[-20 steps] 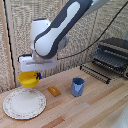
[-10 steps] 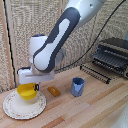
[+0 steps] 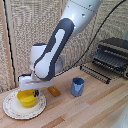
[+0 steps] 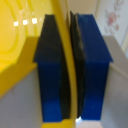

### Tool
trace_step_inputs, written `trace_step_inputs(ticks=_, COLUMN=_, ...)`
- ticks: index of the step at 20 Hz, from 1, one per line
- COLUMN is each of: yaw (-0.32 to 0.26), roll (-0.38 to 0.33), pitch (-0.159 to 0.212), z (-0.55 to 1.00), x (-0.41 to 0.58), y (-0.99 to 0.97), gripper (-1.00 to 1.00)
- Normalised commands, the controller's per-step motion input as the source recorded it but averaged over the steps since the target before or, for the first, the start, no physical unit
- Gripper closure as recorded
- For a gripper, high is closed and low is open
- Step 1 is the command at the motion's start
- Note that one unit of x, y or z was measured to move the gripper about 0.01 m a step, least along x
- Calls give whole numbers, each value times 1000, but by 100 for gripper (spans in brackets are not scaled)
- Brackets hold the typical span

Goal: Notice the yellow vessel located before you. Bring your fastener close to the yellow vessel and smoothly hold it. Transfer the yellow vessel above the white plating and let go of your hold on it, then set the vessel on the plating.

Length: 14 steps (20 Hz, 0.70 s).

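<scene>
Wooden tabletop (image 3: 95,107) of pale planks, backed by a woven reed-like screen (image 3: 30,25), carries every item shown. At the exterior view's left, the white plating (image 3: 10,109), a wide round plate with a speckled rim, lies flat on the wood. The yellow vessel (image 3: 26,98) sits over the plate's middle, upright, its base at or just above the plate surface; contact between the two cannot be confirmed. The arm (image 3: 60,40), white with a dark joint band, reaches down from above and ends in the fastener (image 3: 35,92), whose white boxy head stands directly over the bowl's rim on the side toward the exterior view's right. In the wrist view, the two dark-blue fingers (image 4: 95,65) are drawn together on the thin yellow wall (image 4: 70,60) of the bowl, one pad on each side, the rim pinched between them; the gripper (image 4: 72,67) is thus clamped on the vessel. Part of the plate's flower-patterned rim (image 4: 114,20) shows beyond the fingers. Just beside the plate lies a flat orange-yellow block (image 3: 53,91), and further toward the exterior view's right stands a blue cup (image 3: 77,86), upright and well apart from the bowl. A dark toaster oven (image 3: 111,56) and a wire rack (image 3: 97,71) occupy the far corner.
</scene>
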Motion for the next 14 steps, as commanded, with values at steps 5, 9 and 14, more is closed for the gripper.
trace_step_inputs(ticks=5, yaw=40, roll=3, pitch=-4, z=-54, x=348, y=6, gripper=-100)
trace_step_inputs(ticks=9, yaw=0, roll=5, pitch=4, z=76, x=347, y=2, gripper=-100)
trace_step_inputs(ticks=14, yaw=-2, roll=13, pitch=79, z=596, x=167, y=-137, gripper=-100)
